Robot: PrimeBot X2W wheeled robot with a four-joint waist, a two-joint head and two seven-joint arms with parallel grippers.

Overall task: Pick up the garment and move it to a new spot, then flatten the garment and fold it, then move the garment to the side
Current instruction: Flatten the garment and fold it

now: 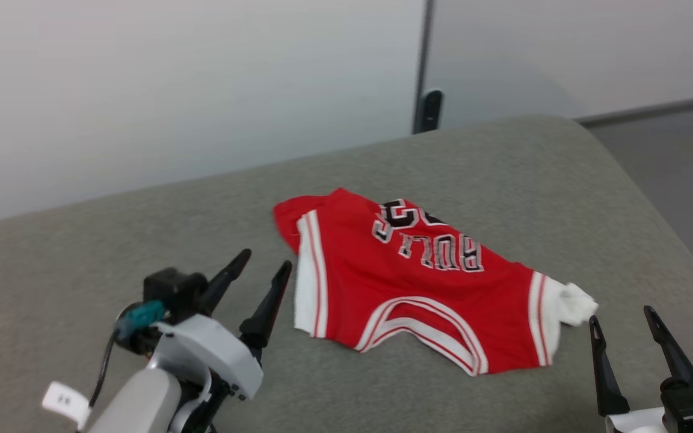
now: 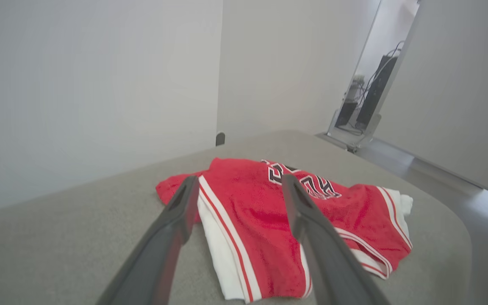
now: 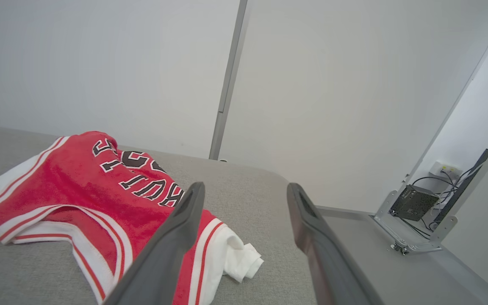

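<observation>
The red jersey-style T-shirt with white short sleeves and red-and-white striped trim [image 1: 406, 282] [image 2: 261, 212] [image 3: 79, 186] lies chest-up on the grey fabric-covered table with a rounded far corner [image 1: 503, 156], around the middle of what I see from the head camera and a little to the right. Its striped neckline points toward me, so the black-and-white "BULLS" lettering reads upside down, and the number beyond it is cut off by a fold along the shirt's far edge. The shirt is not flat: the red cloth is rumpled, the white sleeve on my left lies fairly straight along its side, and the white sleeve on my right is bunched into a small lump at the corner. My left gripper with two long dark fingers [image 1: 265, 260] [image 2: 239, 180] sits just beside the left sleeve, its fingers spread wide and pointing toward the shirt, with nothing between them; I cannot tell whether a fingertip brushes the cloth. My right gripper [image 1: 620, 314] [image 3: 246, 186] is low at the right, close to the bunched sleeve, its fingers likewise spread apart and empty. A white paper tag [image 1: 65, 402] hangs from the left forearm. Behind the table stand pale wall panels split by a dark vertical strip [image 1: 428, 111], and off to the right a small black box with cables [image 3: 413, 202] sits low against a metal frame.
</observation>
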